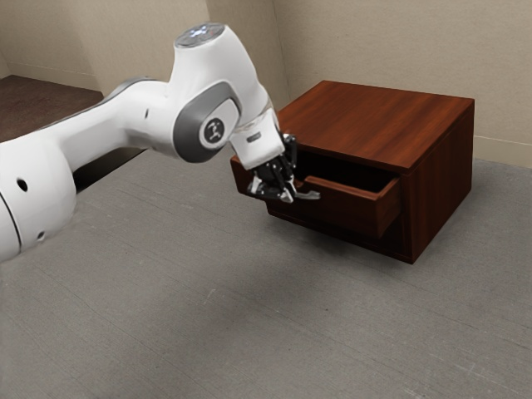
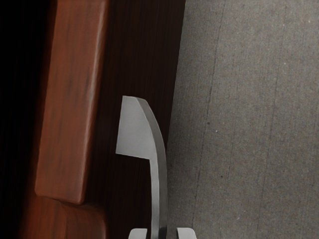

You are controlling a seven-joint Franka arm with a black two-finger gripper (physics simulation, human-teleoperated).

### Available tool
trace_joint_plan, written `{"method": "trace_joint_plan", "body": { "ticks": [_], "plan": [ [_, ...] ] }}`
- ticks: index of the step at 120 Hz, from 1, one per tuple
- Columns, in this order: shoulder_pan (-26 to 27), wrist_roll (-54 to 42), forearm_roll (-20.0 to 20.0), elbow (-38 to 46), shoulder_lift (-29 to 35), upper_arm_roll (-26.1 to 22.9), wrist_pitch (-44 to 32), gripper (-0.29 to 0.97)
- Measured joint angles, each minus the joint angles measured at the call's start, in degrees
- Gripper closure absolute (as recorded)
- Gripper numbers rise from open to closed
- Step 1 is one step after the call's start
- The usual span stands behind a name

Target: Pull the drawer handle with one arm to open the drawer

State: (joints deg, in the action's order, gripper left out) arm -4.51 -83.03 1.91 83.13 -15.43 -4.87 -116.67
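Note:
A dark reddish wooden cabinet point(image 1: 374, 116) stands on the floor at the exterior view's right. Its single drawer point(image 1: 349, 208) is pulled partway out, leaving a dark gap under the cabinet top. A silver handle point(image 1: 306, 195) sticks out from the drawer front. My black gripper point(image 1: 283, 191) is at the handle's near end, shut on it. In the wrist view the curved grey handle point(image 2: 142, 134) runs down between my two pale fingertips point(image 2: 137, 233), beside the drawer's top edge point(image 2: 75, 99).
Grey carpet-like floor point(image 1: 249, 316) spreads in front of the cabinet and to both sides of it. Beige walls point(image 1: 374, 41) rise behind the cabinet. My white arm point(image 1: 125, 133) comes in from the exterior view's left.

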Motion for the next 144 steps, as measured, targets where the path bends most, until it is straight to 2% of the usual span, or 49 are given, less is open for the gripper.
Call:
{"method": "trace_joint_plan", "body": {
  "ticks": [45, 144],
  "plan": [
    [0.06, 0.63, -0.14, 10.45, 8.01, -0.01, -3.62, 0.69],
    [0.22, 2.18, -0.13, 26.00, 20.62, -0.11, -8.56, 0.69]
  ]
}}
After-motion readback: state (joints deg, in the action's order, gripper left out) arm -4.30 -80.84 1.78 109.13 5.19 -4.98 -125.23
